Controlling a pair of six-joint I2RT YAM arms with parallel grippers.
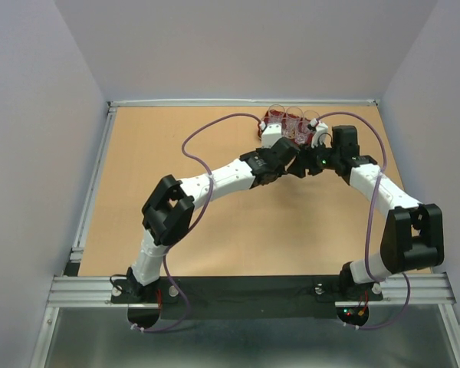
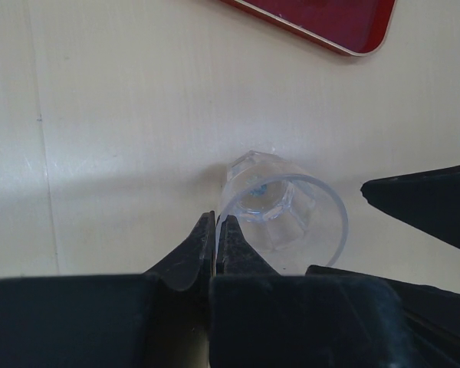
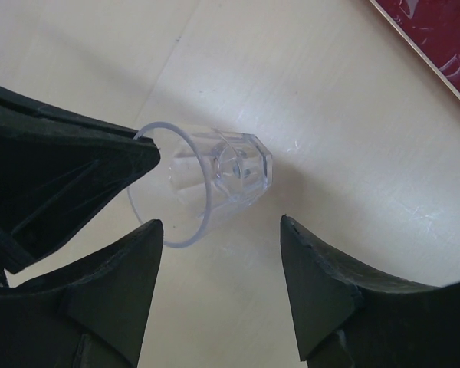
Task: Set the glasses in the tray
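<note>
Clear tumbler [image 2: 280, 211] is held tilted above the pale table [image 2: 100, 115], mouth toward the arms, near the dark red tray [image 2: 322, 19] but outside it. The left gripper [image 2: 216, 222] is pinched together on its rim. The right gripper [image 3: 222, 261] has its jaws apart, just beside the glass. Several other tumblers [image 1: 294, 116] stand in the tray.

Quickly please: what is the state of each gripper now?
Left gripper: closed on the rim of the glass.
Right gripper: open, holding nothing.
</note>
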